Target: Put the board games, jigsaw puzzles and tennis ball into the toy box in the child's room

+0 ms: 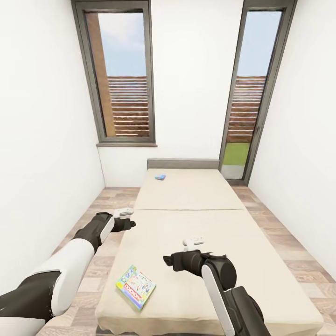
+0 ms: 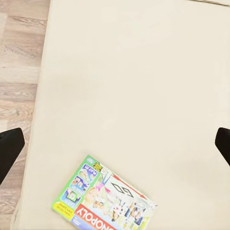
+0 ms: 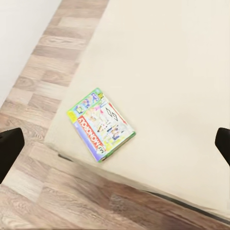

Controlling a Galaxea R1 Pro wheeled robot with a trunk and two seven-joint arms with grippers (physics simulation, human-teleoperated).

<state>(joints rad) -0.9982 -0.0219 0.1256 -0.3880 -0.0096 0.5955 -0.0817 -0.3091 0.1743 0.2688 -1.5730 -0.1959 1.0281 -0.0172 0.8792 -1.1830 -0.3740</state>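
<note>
Cream bed [image 1: 196,219] centre frame; both arms hover outstretched, left gripper [image 1: 125,218] and right gripper [image 1: 179,254] jaws spread, green-edged game [image 1: 136,286] lower left.

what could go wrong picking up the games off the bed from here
The colourful board game lies flat near the bed's near corner, close to the edge; a clumsy sideways nudge could push it onto the wood floor. Lying flat on a soft mattress, it offers little edge for fingers to get under. The small blue game sits far up by the headboard, likely out of reach from this spot, so the base probably must move.
</note>
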